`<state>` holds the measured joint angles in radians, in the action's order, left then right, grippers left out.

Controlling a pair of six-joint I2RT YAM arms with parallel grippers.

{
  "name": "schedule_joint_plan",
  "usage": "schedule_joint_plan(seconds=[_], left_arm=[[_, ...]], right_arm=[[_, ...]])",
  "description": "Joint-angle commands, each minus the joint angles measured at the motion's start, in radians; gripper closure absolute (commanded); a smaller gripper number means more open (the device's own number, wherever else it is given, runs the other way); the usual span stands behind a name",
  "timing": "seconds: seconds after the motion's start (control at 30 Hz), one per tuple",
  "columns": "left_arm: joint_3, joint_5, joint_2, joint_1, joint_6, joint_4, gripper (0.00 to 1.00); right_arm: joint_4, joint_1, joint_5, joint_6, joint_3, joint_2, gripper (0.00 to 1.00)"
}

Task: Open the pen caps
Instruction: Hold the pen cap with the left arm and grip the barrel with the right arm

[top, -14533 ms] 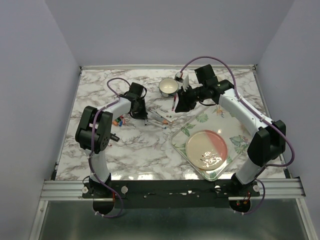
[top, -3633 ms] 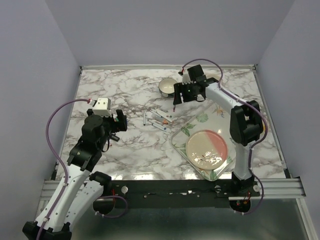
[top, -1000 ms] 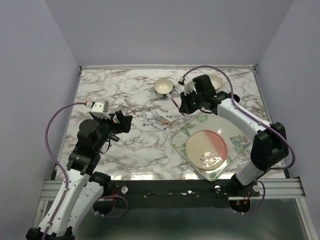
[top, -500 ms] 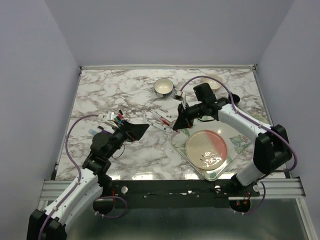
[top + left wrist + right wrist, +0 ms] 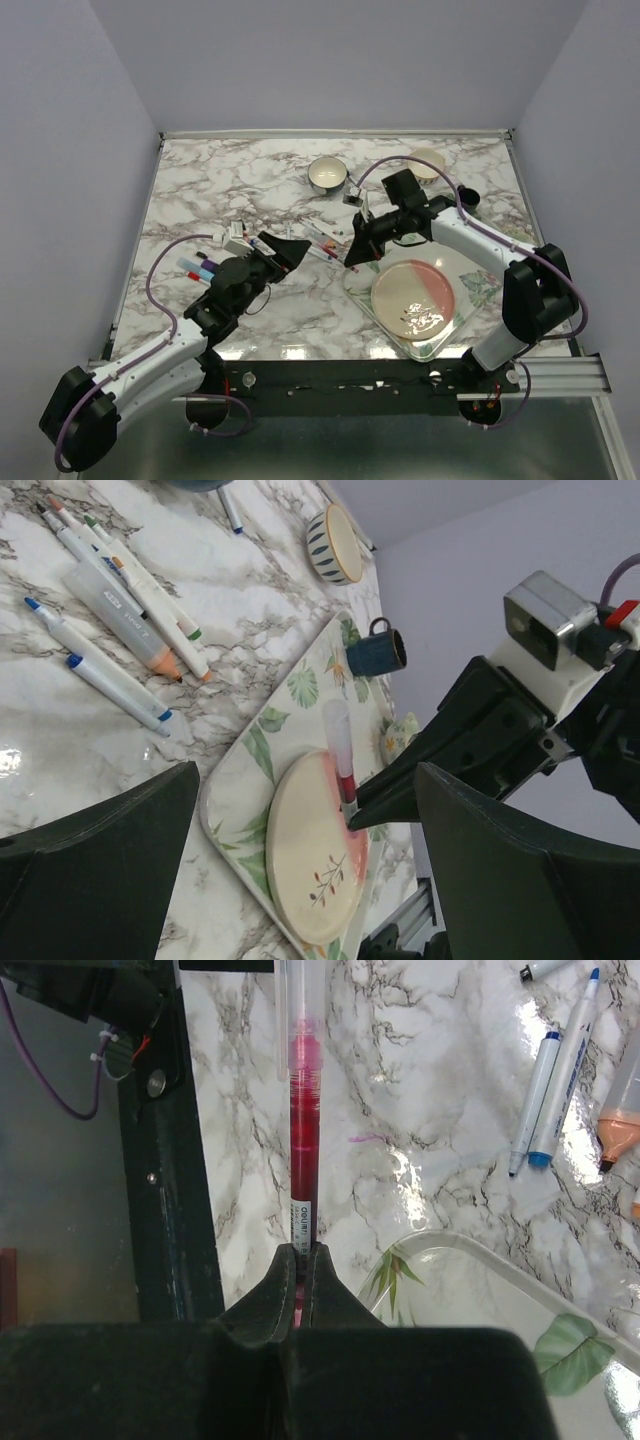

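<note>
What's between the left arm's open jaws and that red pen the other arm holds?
Only air, in the left wrist view, up to the red pen. The top view shows loose pens lying below that gap.

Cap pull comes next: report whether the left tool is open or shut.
Open. In its wrist view the left tool has both fingers spread wide, gripping nothing; the red pen sits ahead.

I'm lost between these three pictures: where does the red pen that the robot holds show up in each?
Top external: the red pen sits just right of centre, by the left corner of the leafy tray.
Left wrist: upright at centre, in front of the tray.
Right wrist: centre, pointing up from the right jaws.
Shared landmark: the leafy tray.
</note>
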<state>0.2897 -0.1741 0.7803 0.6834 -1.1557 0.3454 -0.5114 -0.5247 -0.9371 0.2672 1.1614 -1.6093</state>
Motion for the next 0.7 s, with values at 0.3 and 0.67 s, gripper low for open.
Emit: schedule_joint_plan(seconds=[0.3,0.67], left_arm=[[0.097,-0.217,0.102,0.076,-0.070,-0.031,0.06],[0.189,-0.271,0.240,0.116,-0.093,-0.109,0.24]], right_arm=[[-0.041,-0.023,0.018,0.038,0.031,-0.047,0.99],[-0.045,-0.024,0.026,0.041,0.034,-0.054,0.99]])
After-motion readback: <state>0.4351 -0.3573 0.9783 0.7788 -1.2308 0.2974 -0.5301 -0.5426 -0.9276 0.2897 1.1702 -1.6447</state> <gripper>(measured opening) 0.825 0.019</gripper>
